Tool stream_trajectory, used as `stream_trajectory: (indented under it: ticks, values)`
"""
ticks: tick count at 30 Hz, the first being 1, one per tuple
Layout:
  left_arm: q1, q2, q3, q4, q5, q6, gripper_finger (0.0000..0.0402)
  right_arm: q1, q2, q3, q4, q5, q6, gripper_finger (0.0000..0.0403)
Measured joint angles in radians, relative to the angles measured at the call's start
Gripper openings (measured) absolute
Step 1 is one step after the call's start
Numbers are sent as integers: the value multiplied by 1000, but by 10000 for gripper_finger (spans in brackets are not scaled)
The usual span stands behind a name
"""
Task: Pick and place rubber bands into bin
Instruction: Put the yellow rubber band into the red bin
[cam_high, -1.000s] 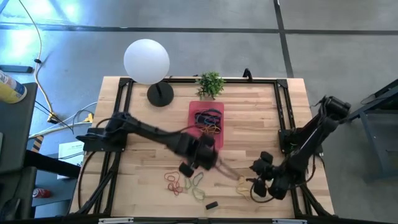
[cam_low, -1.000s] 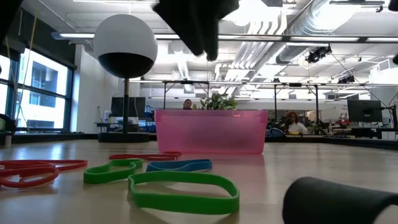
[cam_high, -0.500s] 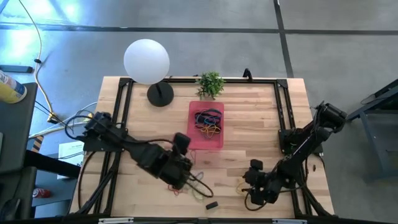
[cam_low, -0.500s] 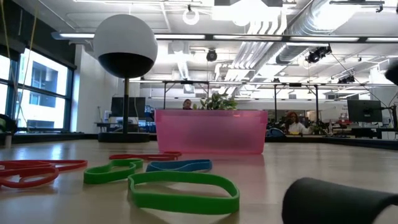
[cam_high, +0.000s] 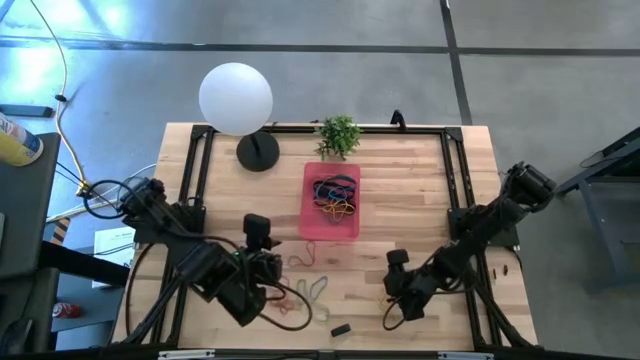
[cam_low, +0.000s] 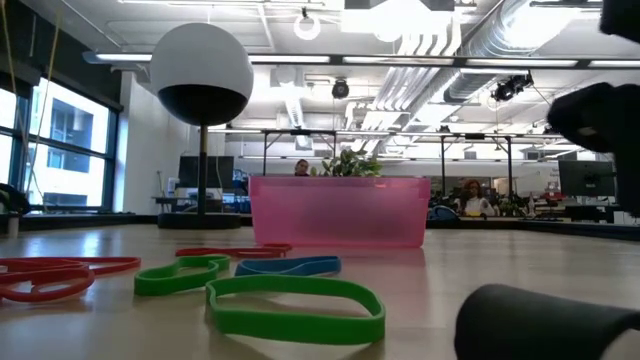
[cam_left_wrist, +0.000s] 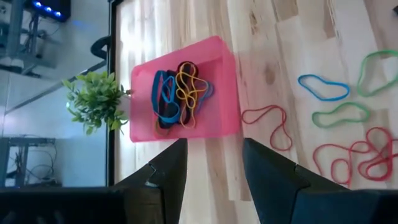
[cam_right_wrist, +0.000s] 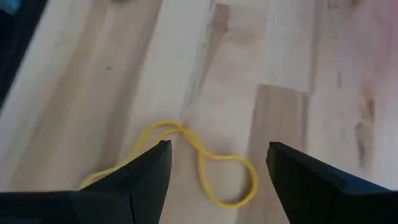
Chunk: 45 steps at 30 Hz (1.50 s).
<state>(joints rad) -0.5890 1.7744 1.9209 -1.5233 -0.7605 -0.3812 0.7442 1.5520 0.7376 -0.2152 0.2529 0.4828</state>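
Observation:
The pink bin (cam_high: 343, 228) stands at the table's middle with several rubber bands (cam_left_wrist: 180, 93) of blue, yellow, orange and black inside. More bands, red (cam_left_wrist: 348, 162), green (cam_low: 295, 305) and blue (cam_left_wrist: 323, 87), lie flat on the wood near the front edge. My left gripper (cam_left_wrist: 211, 174) hangs open above the table's near left (cam_high: 272, 268), holding nothing and facing the bin. My right gripper (cam_right_wrist: 214, 168) stands open low over a yellow band (cam_right_wrist: 194, 146) at the near right (cam_high: 398, 300), one finger on either side of it and apart from it.
A white globe lamp (cam_high: 236, 98) and a small green plant (cam_high: 338, 133) stand at the far edge beside the bin. A small black block (cam_high: 341, 329) lies at the front edge. Black frame rails (cam_high: 196, 170) run along both table sides.
My left gripper has swung from over the bin's near end toward the table's near left, rising and rolling as it went; its fingers stay open. My right gripper has gone toward the table's left, sunk a little and rolled, and is still open.

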Motion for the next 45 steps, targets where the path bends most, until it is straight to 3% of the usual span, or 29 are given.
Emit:
stream_trajectory:
  ticks: [10,29,34,45]
  values:
    - [-15,0,0,-22,-18,-75,143,-45,66,0,-28,-141,-125,252]
    - [-13,1,0,-26,-66,-71,143,-48,109,4,-52,-92,6,244]
    - [-13,1,0,-28,-65,-71,143,-51,109,3,-54,-87,13,191]
    - [-13,2,0,-33,-65,-69,143,-52,110,2,-58,-96,29,22]
